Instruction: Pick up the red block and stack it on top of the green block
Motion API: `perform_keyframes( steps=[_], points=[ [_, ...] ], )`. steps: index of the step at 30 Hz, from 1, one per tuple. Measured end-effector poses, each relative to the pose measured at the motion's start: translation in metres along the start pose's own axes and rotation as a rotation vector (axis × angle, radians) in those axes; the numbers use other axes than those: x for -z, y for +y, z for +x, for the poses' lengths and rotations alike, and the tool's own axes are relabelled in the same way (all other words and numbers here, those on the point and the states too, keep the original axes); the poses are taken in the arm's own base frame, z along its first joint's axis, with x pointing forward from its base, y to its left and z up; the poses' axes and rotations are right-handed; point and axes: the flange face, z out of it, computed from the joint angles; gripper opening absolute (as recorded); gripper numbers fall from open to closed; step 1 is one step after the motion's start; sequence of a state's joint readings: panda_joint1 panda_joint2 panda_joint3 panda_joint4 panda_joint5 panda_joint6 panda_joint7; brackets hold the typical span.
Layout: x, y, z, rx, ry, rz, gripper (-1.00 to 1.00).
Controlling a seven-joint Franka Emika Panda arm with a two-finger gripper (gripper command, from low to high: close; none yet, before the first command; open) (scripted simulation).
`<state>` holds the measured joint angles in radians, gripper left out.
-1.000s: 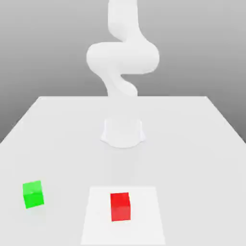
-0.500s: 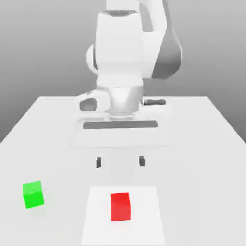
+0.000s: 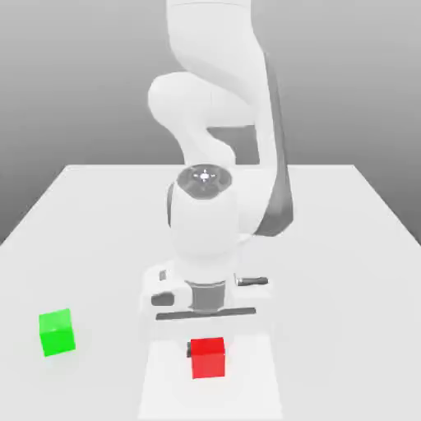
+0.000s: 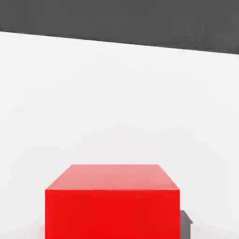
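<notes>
Your gripper (image 3: 207, 349) hangs low over the white table (image 3: 345, 247), with the hand's body directly above the red block (image 3: 208, 358). The block rests on the table just under the hand, on a slightly brighter square patch (image 3: 255, 386) of the surface. In the exterior view a small dark fingertip (image 3: 188, 349) shows against the block's side toward that view's left, at about the height of the block's top edge. In the hand view the red block (image 4: 112, 200) looms close, and a dark finger (image 4: 186, 222) shows just beside its lower corner. You have a finger on each side of the cube, so the fingers are spread around it; whether the pads touch its faces, you cannot tell.

The green block (image 3: 57, 332) sits on the table well apart from your gripper, off toward the exterior view's left and at nearly the same depth as the red one. It stands alone with nothing on top.
</notes>
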<state>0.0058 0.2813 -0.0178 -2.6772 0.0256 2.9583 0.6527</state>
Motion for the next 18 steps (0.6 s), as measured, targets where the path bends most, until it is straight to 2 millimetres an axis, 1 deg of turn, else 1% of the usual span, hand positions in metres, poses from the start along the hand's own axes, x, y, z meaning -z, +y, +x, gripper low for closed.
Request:
perform_keyframes(
  steps=[2, 6, 7, 9, 13, 16, 18],
  points=[
    [0.01, 0.0, 0.001, 0.0, 0.0, 0.0, -1.0],
    [0.049, -0.001, 0.001, 0.0, 0.0, 0.0, -1.0],
    [0.058, 0.002, 0.002, -0.014, 0.0, 0.0, -1.0],
    [0.068, 0.028, 0.024, -0.158, 0.001, -0.001, -1.0],
    [0.079, 0.089, 0.064, -0.5, 0.002, -0.001, -1.0],
    [0.087, 0.139, 0.087, -0.761, 0.002, -0.001, -1.0],
    [0.092, 0.174, 0.099, -0.935, 0.001, 0.0, -1.0]
  ],
)
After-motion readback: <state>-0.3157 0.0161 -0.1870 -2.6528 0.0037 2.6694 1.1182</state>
